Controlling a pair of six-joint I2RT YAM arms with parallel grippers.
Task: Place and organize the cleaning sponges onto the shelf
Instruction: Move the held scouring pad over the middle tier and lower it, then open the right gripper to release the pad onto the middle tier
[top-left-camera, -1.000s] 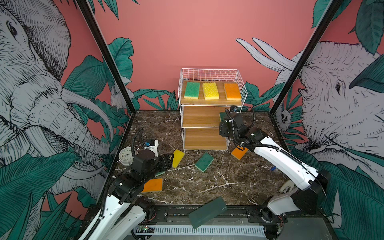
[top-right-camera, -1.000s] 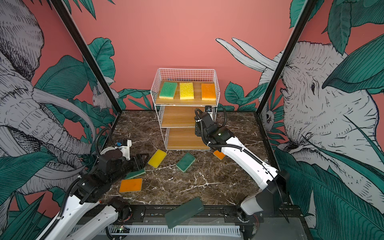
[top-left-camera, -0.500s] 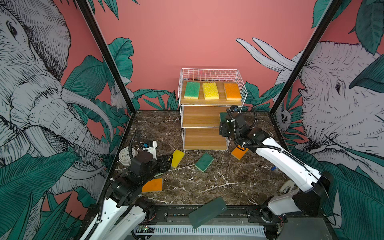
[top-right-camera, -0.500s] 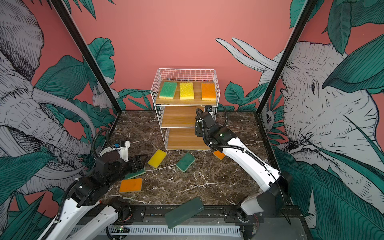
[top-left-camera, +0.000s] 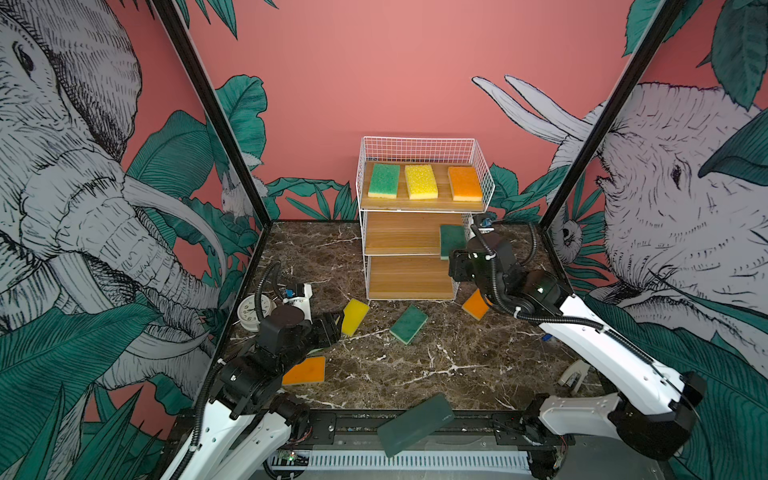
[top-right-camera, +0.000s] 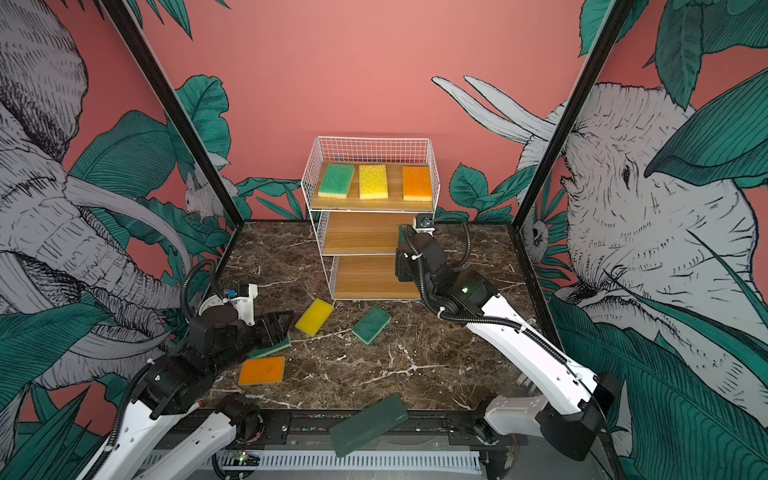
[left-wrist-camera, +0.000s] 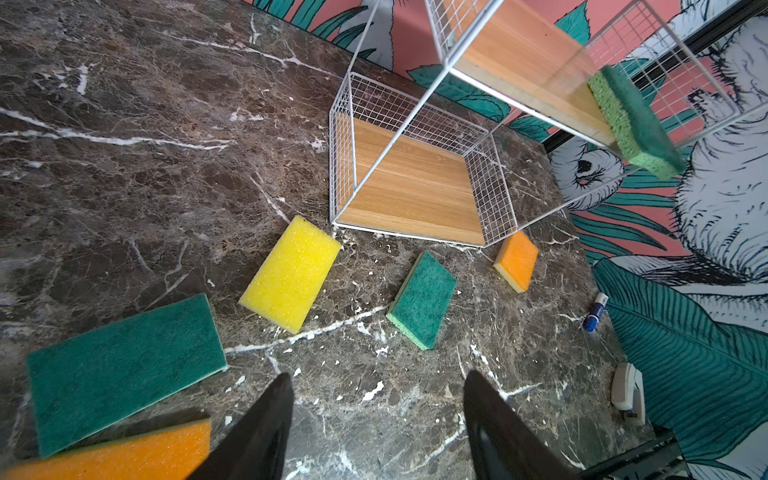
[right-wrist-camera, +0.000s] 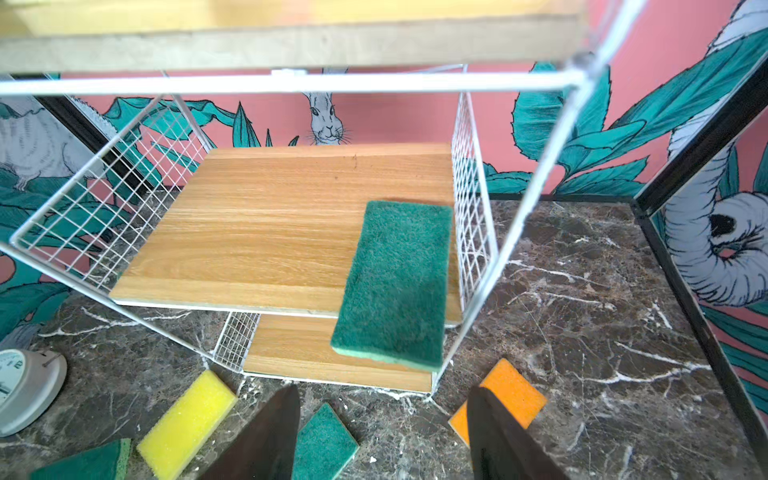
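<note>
Marble tabletop (top-left-camera: 415, 374), jungle-mural walls (top-left-camera: 374, 83): green sponge (right-wrist-camera: 395, 282) overhangs the middle board of the shelf (right-wrist-camera: 270, 232), just beyond the right gripper (right-wrist-camera: 382, 390), jaws apart, empty.

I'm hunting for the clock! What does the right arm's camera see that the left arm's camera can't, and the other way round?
Only the right wrist view shows the clock. Only the left wrist view shows the blue marker, a small white gadget and the orange sponge nearest that arm. Both show the shelf, the yellow sponge and the dark green sponge overhanging the middle board.
</note>
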